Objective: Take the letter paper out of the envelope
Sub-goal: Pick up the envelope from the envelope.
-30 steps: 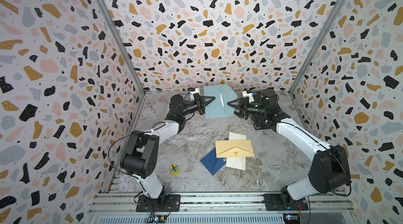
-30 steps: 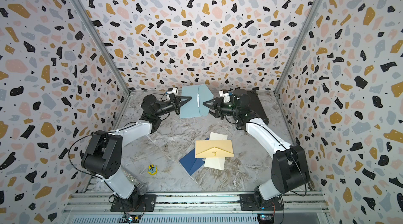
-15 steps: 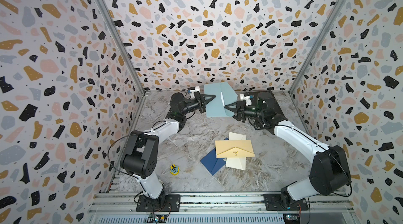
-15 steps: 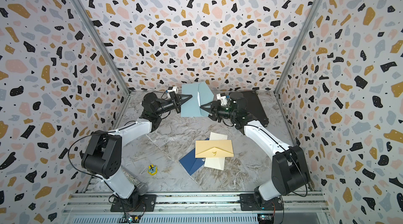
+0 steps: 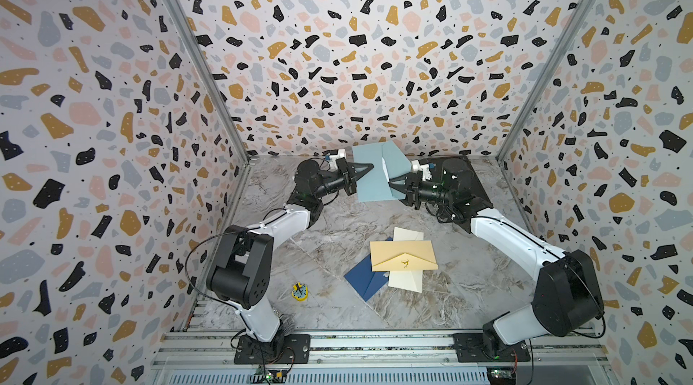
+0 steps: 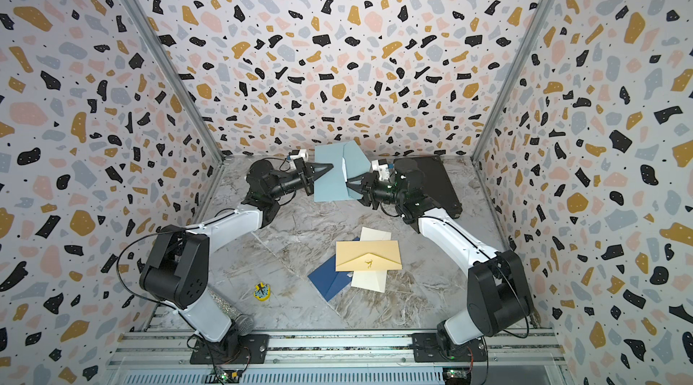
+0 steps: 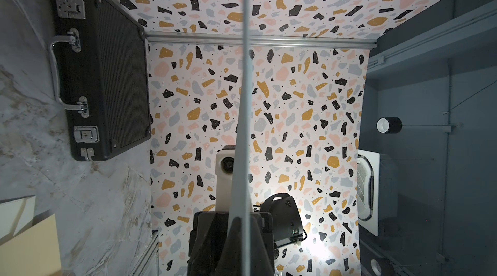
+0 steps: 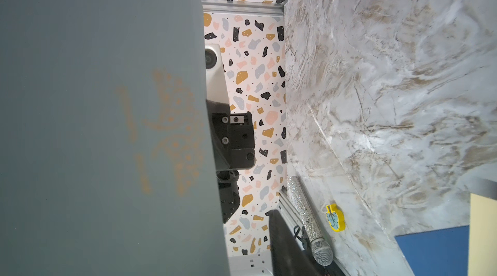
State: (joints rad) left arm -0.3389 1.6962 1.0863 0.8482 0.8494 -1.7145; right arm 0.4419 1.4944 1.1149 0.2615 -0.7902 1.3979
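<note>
Envelope (image 5: 369,182), pale blue, hangs upright in the air over the middle of the far edge of the desk (image 5: 337,237), as you see in both top views (image 6: 330,182). A thin white strip of letter paper (image 5: 384,169) shows at its open flap. Your left gripper (image 5: 369,167) pinches the envelope's left edge, fingers together on it. Your right gripper (image 5: 392,185) meets the lower right corner; you cannot tell whether its fingers are clamped or apart. At mid-desk a yellow envelope (image 5: 403,255) lies on a cream sheet (image 5: 407,280) and a dark blue envelope (image 5: 360,282). A black case (image 5: 478,192) sits in the far right corner.

Left wrist view: you see the envelope (image 7: 243,126) edge-on, a thin line running out from between the closed fingers (image 7: 242,247).

Right wrist view: the envelope's face (image 8: 94,100), with a faint gold print, fills much of the picture. One dark finger (image 8: 282,242) shows beside it; the other is hidden.
</note>
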